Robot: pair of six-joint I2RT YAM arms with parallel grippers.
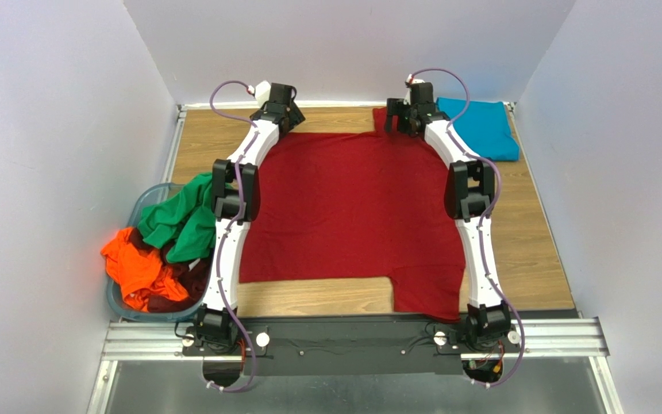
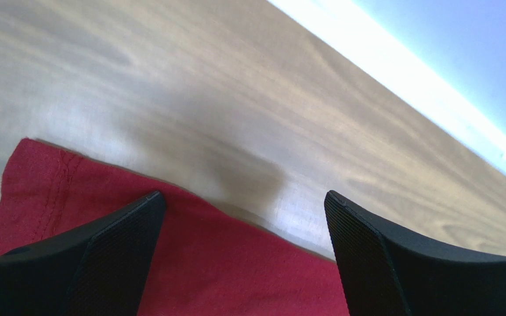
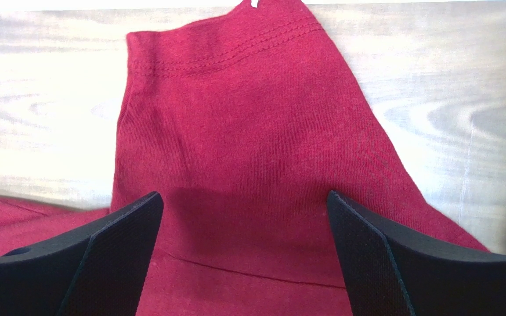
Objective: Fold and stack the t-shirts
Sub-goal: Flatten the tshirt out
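The dark red t-shirt [image 1: 343,216] is spread flat across the tabletop [image 1: 317,297], evidently so that it can be folded. Both end effectors are held wide open with nothing gripped: the left end effector [image 2: 244,201] is poised over that shirt's far left edge and the right end effector [image 3: 244,197] over its far right sleeve, apparently so that both far corners can be taken together. The teal-blue t-shirt [image 1: 481,128] is laid folded just beyond the red shirt's far right corner, judged the start of the stack, while the green t-shirt [image 1: 183,220] and orange t-shirt [image 1: 136,263] are heaped unfolded in a bin [image 1: 142,203] at its left side.
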